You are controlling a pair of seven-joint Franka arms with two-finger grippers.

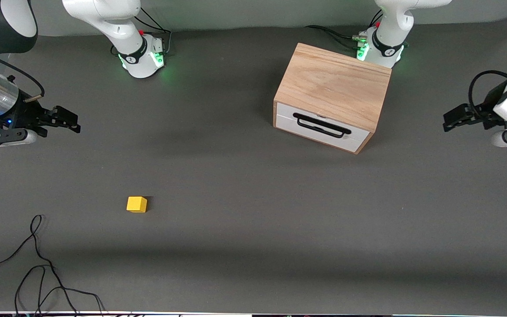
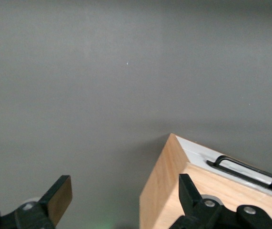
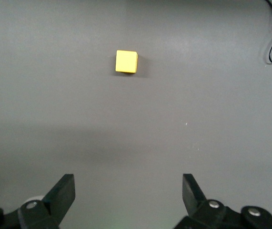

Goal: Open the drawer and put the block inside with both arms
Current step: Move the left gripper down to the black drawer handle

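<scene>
The oak cabinet (image 1: pixel 335 86) stands near the left arm's base, its drawer (image 1: pixel 321 127) shut, white front and black bar handle (image 1: pixel 321 125) facing the front camera. It also shows in the left wrist view (image 2: pixel 174 191), with the handle (image 2: pixel 245 171). The yellow block (image 1: pixel 137 204) lies on the table toward the right arm's end, nearer the front camera; it shows in the right wrist view (image 3: pixel 126 62). My left gripper (image 1: pixel 449 119) is open and empty, held up at the left arm's end of the table (image 2: pixel 125 195). My right gripper (image 1: pixel 75 123) is open and empty at the right arm's end (image 3: pixel 128 193).
The table is covered with a grey mat (image 1: pixel 253 198). A loose black cable (image 1: pixel 38 264) lies at the near corner on the right arm's end. The arm bases (image 1: pixel 143 57) (image 1: pixel 379 48) stand along the table's edge farthest from the front camera.
</scene>
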